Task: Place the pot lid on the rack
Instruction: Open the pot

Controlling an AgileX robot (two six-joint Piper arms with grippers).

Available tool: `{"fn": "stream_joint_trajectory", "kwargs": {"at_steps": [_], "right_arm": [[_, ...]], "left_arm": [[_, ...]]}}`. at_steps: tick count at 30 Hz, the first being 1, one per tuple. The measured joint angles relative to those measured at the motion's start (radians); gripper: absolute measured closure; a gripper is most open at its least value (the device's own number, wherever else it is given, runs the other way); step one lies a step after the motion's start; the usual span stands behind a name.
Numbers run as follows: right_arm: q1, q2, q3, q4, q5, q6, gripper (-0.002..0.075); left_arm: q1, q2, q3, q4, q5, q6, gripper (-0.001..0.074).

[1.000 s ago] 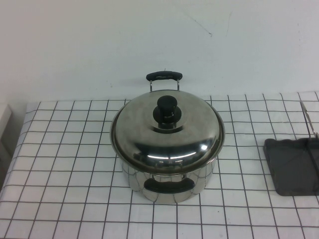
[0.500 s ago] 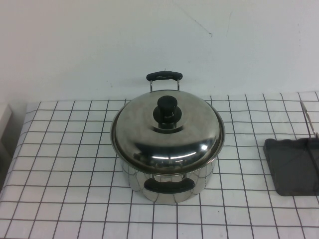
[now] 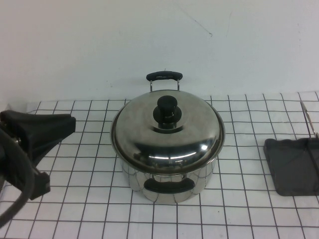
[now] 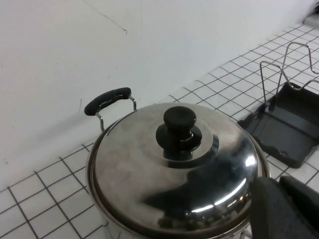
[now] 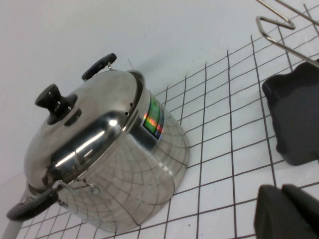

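The shiny domed pot lid [image 3: 167, 132] with a black knob [image 3: 167, 107] sits on the steel pot [image 3: 169, 181] at the table's middle. It also shows in the left wrist view [image 4: 174, 169] and the right wrist view [image 5: 84, 127]. The dark grey rack [image 3: 294, 167] with thin wire uprights [image 3: 306, 117] lies at the right edge, cut off by the frame. My left gripper [image 3: 70, 123] is shut and empty, left of the pot and apart from it; in its wrist view [image 4: 279, 185] it sits near the lid's rim. My right gripper [image 5: 281, 191] is shut and empty above the tiles, out of the high view.
The pot has black handles at the back [image 3: 164, 76] and front [image 3: 168, 185]. A white wall stands right behind the checked white tabletop [image 3: 75, 199]. The left arm's black cable [image 3: 20, 199] hangs at the near left.
My left arm has come into the high view from the left edge; before it was out of sight. The pot, lid and rack have not moved.
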Motion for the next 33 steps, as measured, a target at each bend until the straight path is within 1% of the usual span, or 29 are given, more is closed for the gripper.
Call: {"fn": "stream_joint_trajectory", "kwargs": {"at_steps": [11, 24, 26, 28, 33], "right_arm": [[0.0, 0.0, 0.0, 0.0, 0.004, -0.016, 0.0729], [0.0, 0.0, 0.0, 0.0, 0.004, -0.05, 0.0729], [0.0, 0.0, 0.0, 0.0, 0.004, -0.052, 0.0729], [0.0, 0.0, 0.0, 0.0, 0.004, -0.053, 0.0729], [0.0, 0.0, 0.0, 0.0, 0.004, -0.053, 0.0729]], "left_arm": [[0.0, 0.04, -0.004, -0.177, -0.017, 0.124, 0.0737], [-0.01, 0.073, -0.008, -0.301, -0.31, 0.189, 0.0737], [-0.045, 0.098, -0.008, -0.314, -0.387, 0.217, 0.0737], [-0.115, 0.133, -0.01, -0.322, -0.486, 0.253, 0.0737], [-0.368, 0.237, -0.041, -0.341, -0.745, 0.316, 0.0737]]}}
